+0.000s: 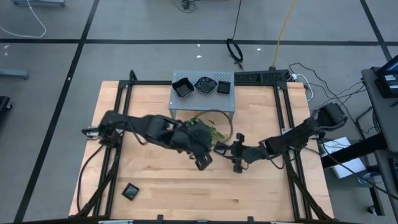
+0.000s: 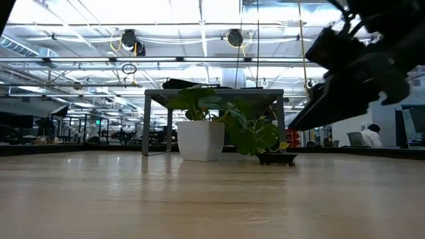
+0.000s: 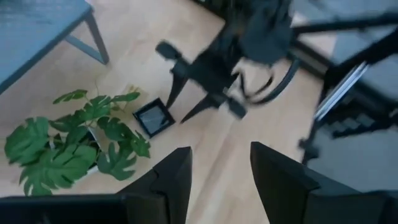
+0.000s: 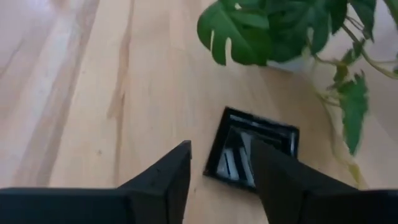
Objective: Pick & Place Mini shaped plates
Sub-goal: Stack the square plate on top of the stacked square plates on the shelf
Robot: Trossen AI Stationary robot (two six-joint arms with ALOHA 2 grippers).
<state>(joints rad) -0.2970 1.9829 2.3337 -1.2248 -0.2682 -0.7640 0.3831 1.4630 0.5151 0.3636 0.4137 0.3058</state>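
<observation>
A square glossy black mini plate (image 4: 252, 149) lies flat on the table beside the potted plant's leaves, also seen as the plate (image 1: 219, 148) (image 3: 153, 117) (image 2: 277, 158). My right gripper (image 4: 221, 168) (image 1: 227, 150) is open and hovers just short of this plate, with its fingers pointing at it. My left gripper (image 3: 221, 171) (image 1: 204, 163) is open too, above bare table near the plant. Three more black plates (image 1: 204, 85) sit on top of the grey perforated stand. Another plate (image 1: 130, 191) lies near the table's near left corner.
The green leafy plant in its white pot (image 1: 202, 129) (image 2: 199, 139) stands in front of the grey stand (image 1: 203, 99), close to both grippers. The two arms are close together at mid-table. Bare wood stretches toward the near edge (image 1: 249, 199).
</observation>
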